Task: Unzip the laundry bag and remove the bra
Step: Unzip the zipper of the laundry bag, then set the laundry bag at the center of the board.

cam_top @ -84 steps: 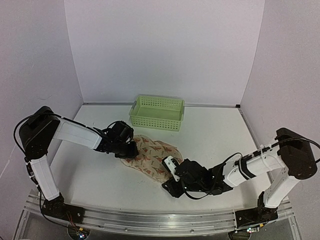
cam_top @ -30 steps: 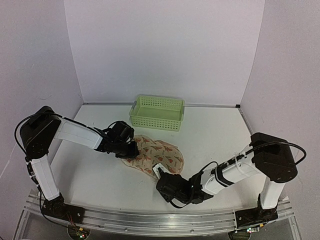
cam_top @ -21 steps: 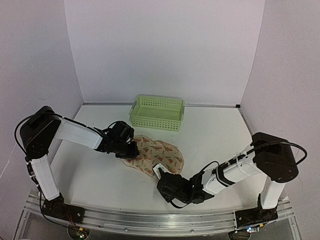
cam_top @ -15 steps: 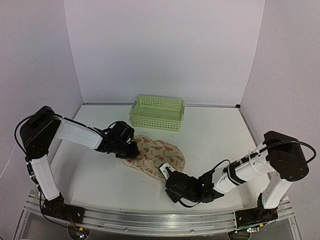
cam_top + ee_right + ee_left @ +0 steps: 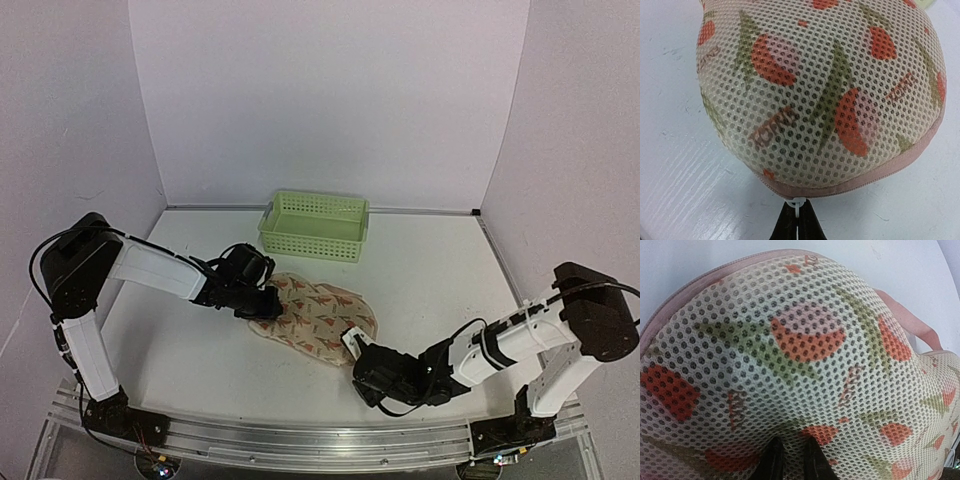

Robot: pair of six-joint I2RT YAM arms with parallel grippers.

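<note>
While the zip looks mostly shut along the pink edging, unzipping seems barely begun and the bra is not out. laundry bag lies mid-desk, nearer the near edge, with the basket by the far edge. right gripper is clamped on the white zipper pull at the bag's near rim. left gripper has its fingers nearly together, apparently pinching mesh on the left lobe. No bra visible through the mesh; opened zip length hidden.
</note>
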